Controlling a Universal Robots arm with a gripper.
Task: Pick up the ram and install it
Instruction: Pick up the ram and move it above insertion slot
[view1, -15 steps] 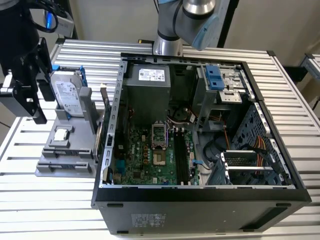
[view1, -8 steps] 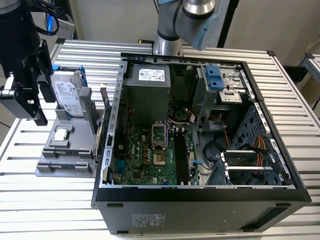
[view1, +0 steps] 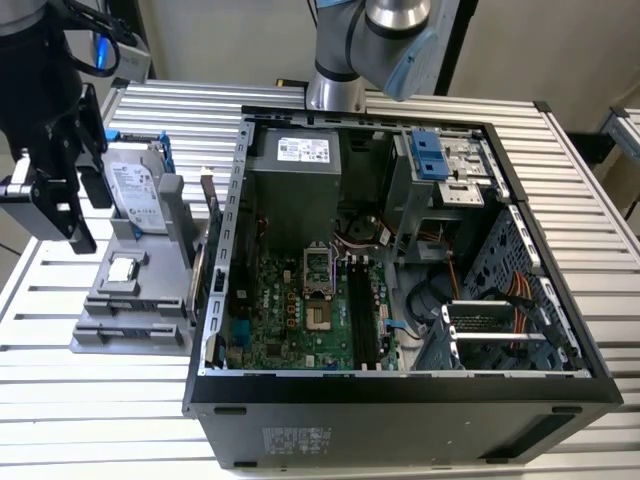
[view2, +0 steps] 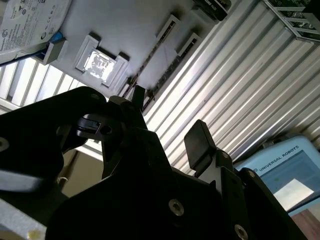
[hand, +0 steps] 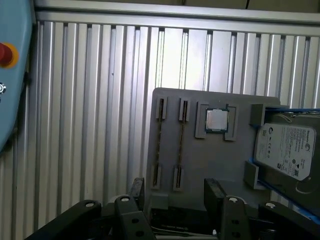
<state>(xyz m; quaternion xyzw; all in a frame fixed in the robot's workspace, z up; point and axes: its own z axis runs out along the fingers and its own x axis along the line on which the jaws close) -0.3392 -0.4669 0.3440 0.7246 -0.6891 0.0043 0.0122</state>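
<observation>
Two thin dark sticks stand on edge in the long slots of the grey holder (hand: 210, 160). I take the nearer one for the ram (hand: 158, 142), also seen in the second wrist view as the ram (view2: 152, 52). My gripper (hand: 176, 192) hangs above the holder's end, open, with nothing between its fingers (hand: 215, 192). In the exterior view the gripper (view1: 88, 205) is at the far left, above the holder (view1: 100, 330) and apart from it. The motherboard's long black slots (view1: 357, 310) lie inside the open computer case (view1: 400, 395).
A silver hard drive (view1: 135, 195) with blue rails and a small square processor chip (view1: 122, 268) sit on the same holder. A light blue pendant (hand: 12, 75) with a red button lies on the ribbed metal table (view1: 80, 400). The arm's base (view1: 335, 80) stands behind the case.
</observation>
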